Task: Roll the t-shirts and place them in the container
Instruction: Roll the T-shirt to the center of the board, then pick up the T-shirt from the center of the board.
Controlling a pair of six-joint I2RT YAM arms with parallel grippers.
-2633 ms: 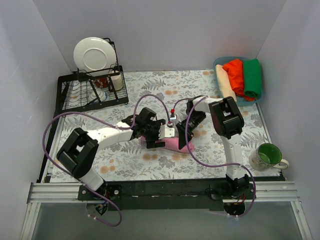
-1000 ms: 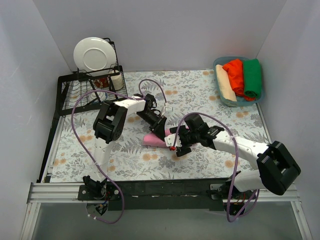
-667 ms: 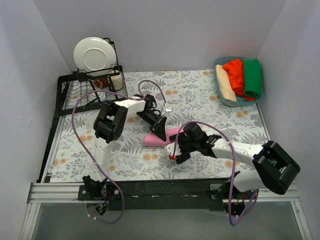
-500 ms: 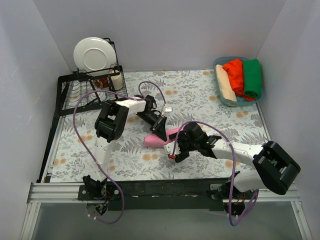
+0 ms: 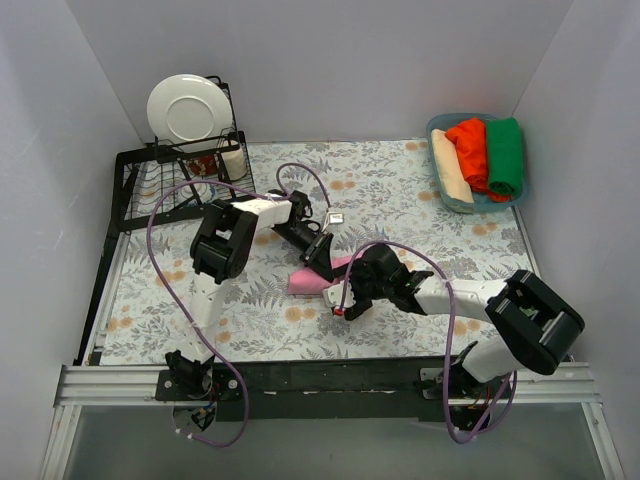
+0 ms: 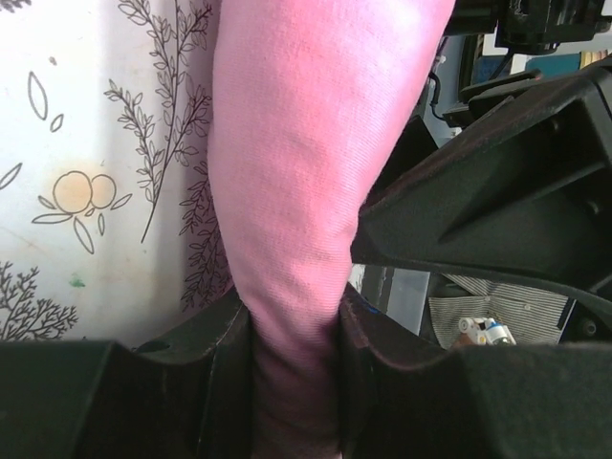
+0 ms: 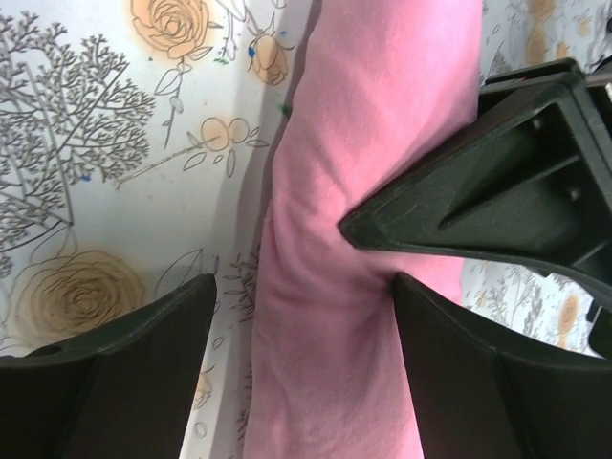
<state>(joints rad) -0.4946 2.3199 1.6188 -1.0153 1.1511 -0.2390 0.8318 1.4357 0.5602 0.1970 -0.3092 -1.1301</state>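
The pink t-shirt (image 5: 303, 281) lies as a tight roll on the floral table mat near the middle. My left gripper (image 5: 322, 265) reaches in from the far side and is shut on the roll's middle; the left wrist view shows both fingers pinching the pink cloth (image 6: 306, 191). My right gripper (image 5: 345, 300) is at the roll's middle, from the near right side. In the right wrist view it is open (image 7: 306, 373), its fingers straddling the pink roll (image 7: 373, 143), with a gap on the left side. The cream (image 5: 449, 165), orange-red (image 5: 470, 148) and green (image 5: 505, 152) t-shirts lie rolled in a bin.
A blue bin (image 5: 437, 128) holding the three rolled shirts stands at the back right. A black dish rack (image 5: 150, 190) with a white plate (image 5: 185, 110) and a cup (image 5: 232, 160) stands at the back left. Purple cables loop over both arms.
The arms have swapped sides of the pink roll: the left gripper now holds it from the far side, and the right gripper has come round to its near side and edged left onto it.
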